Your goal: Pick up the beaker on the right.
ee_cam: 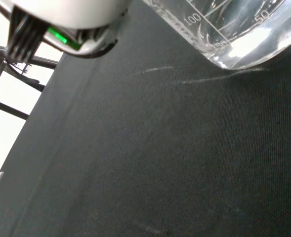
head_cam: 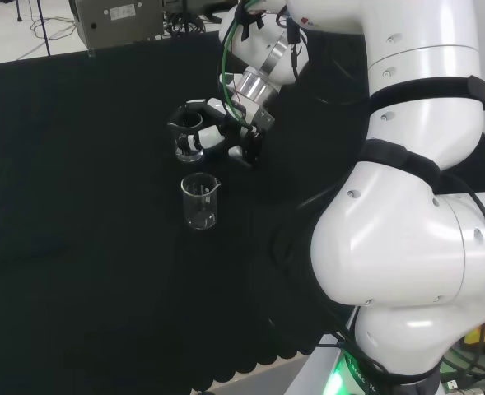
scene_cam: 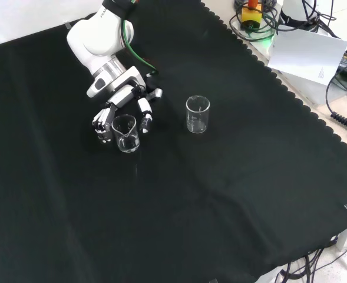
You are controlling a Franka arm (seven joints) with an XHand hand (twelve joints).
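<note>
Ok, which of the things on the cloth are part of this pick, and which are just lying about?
In the job:
- the hand, fingers still open round a beaker
- the beaker between the fingers, seen close in the wrist view

Lying about:
- the second beaker, standing apart on the black cloth

Printed graduation marks on the clear beaker (ee_cam: 234,29) in the wrist view read "100" and "50" beside white scale lines; lettering elsewhere is too small to read.
</note>
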